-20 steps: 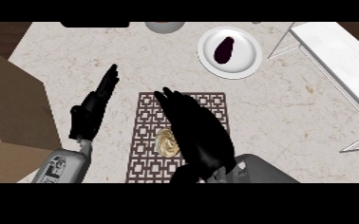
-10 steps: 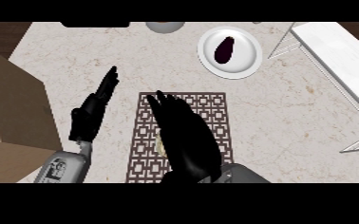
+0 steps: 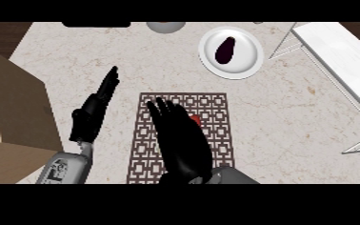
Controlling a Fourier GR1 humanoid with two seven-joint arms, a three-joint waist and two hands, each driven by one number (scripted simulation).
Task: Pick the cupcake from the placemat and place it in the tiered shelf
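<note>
The brown lattice placemat (image 3: 218,106) lies at the counter's centre front. My right hand (image 3: 184,140) hovers flat over its middle, fingers straight and open, pointing away from me. It hides nearly all of the cupcake (image 3: 195,120); only a small red bit shows at the hand's right edge. I cannot tell whether the hand touches it. The white tiered shelf (image 3: 329,47) stands at the far right, reaching toward the back. My left hand (image 3: 91,117) rests open to the left of the mat, fingers up.
A white plate (image 3: 247,68) with a dark purple vegetable (image 3: 225,50) sits behind the mat, left of the shelf. A grey bowl (image 3: 166,26) and a dark object (image 3: 96,24) are at the back edge. A brown cabinet (image 3: 21,109) borders the counter's left.
My right hand has slid left and flattened over the mat's middle, covering the tan cupcake that showed a second ago. The left hand has barely moved.
</note>
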